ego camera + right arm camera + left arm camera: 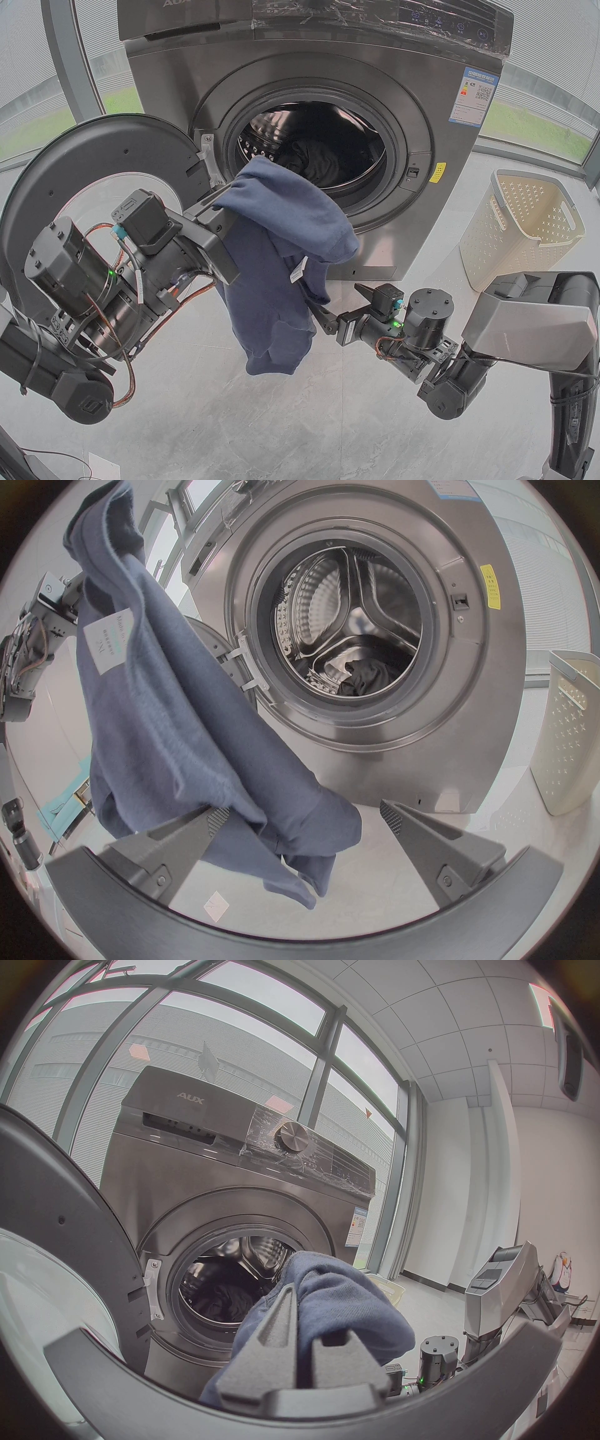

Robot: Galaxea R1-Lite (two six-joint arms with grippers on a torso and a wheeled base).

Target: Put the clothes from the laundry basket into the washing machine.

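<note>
Right now left gripper (310, 1313) is clamped on the top edge of the blue garment (281, 250), holding it up just in front of the washing machine (400, 206) opening. Rest of the cloth hangs down toward the floor (262, 425), white tag (299, 270) showing. Right gripper (303, 811) sits lower, fingers spread wide and holding nothing; the garment's lower fold hangs between them and overlaps one finger, contact unclear. Door (94, 162) is swung open on the robot's left. Dark garment (365, 674) is already lying in the drum. Laundry basket (519, 228) stands on the floor to the right of the machine.
</note>
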